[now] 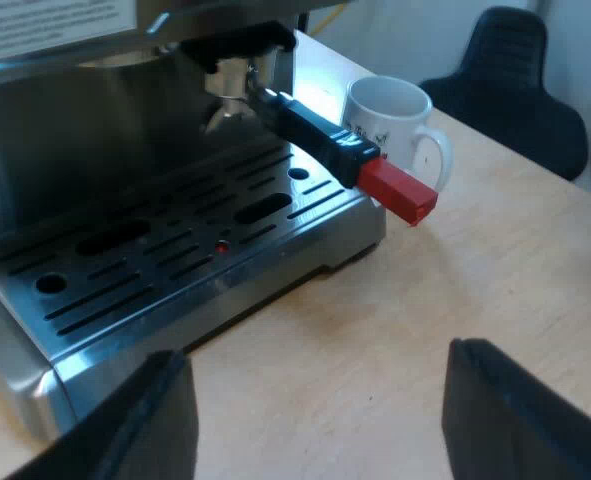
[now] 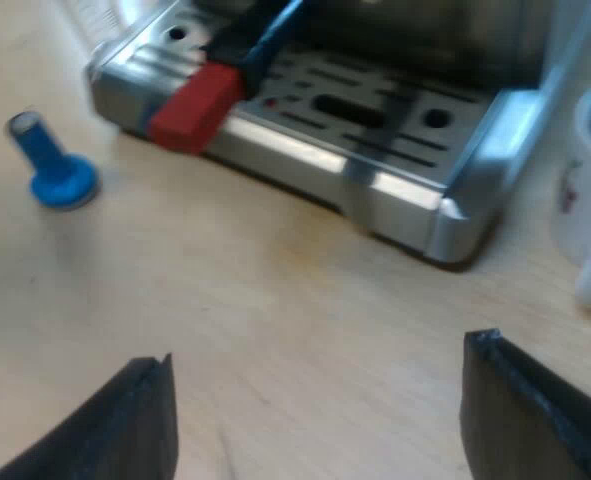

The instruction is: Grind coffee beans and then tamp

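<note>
While both arms hang low over the surface (image 1: pixel 425 300), neither tool holds anything.

Left tool (image 1: pixel 315 350): fingers spread wide with only bare surface between them. It hovers just in front of the espresso machine (image 1: pixel 75 150), short of the drip tray (image 1: pixel 175 265).

Right tool (image 2: pixel 320 348): same story, fingers wide apart and empty, over the surface a little way off the tray's front edge.

Holder (image 1: pixel 230 85): locked into the machine's front, above the drip tray. Its dark handle (image 1: pixel 310 135) sticks out at an angle past the tray's corner. The red end (image 1: pixel 400 192) hangs in the air, clear of the surface.

Tamper (image 2: pixel 55 165): blue, standing on its base on the surface, stem up. It sits apart from the machine, near the red end but not touching it, and well apart from both tools.

Mug (image 1: pixel 390 125): white, upright, on the surface just beside the machine's corner. Its handle points away from the machine. From the left wrist it sits behind the red end. Its inner wall is white and its bottom is hidden. There is small dark print on its side that I can't read.

The drip tray is slotted metal with a small red dot near its middle.

A dark chair (image 1: pixel 515 80) stands beyond the surface's edge, past the mug.
</note>
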Controlling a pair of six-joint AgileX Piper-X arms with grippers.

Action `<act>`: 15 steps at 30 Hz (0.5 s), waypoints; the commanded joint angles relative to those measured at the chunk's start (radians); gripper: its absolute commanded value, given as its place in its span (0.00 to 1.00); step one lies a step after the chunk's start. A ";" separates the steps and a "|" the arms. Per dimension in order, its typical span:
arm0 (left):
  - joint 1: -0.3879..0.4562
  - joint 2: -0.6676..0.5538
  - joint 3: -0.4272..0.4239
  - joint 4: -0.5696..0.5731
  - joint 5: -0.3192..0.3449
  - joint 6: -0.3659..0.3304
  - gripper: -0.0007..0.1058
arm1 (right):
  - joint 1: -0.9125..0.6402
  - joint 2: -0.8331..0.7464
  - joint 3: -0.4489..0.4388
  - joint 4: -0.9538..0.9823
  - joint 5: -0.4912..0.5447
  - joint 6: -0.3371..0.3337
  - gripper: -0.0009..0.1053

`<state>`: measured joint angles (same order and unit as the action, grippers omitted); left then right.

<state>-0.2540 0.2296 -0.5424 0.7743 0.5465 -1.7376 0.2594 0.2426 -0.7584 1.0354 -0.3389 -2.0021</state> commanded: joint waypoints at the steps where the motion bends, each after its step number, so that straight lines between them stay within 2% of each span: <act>1: -0.031 0.041 -0.003 -0.067 0.008 0.044 0.53 | 0.049 0.032 -0.015 -0.005 -0.032 -0.021 0.59; 7: -0.100 0.133 -0.003 -0.115 0.005 0.140 0.53 | 0.177 0.107 -0.015 -0.016 -0.030 -0.021 0.59; 11: -0.124 0.176 0.017 -0.168 0.008 0.147 0.53 | 0.253 0.149 -0.015 -0.046 0.017 -0.021 0.59; 15: -0.127 0.206 0.063 -0.274 0.012 0.147 0.53 | 0.339 0.198 -0.015 -0.097 0.054 -0.021 0.59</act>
<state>-0.3789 0.4357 -0.4799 0.5225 0.5526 -1.5947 0.5964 0.4434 -0.7609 0.9572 -0.2881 -2.0045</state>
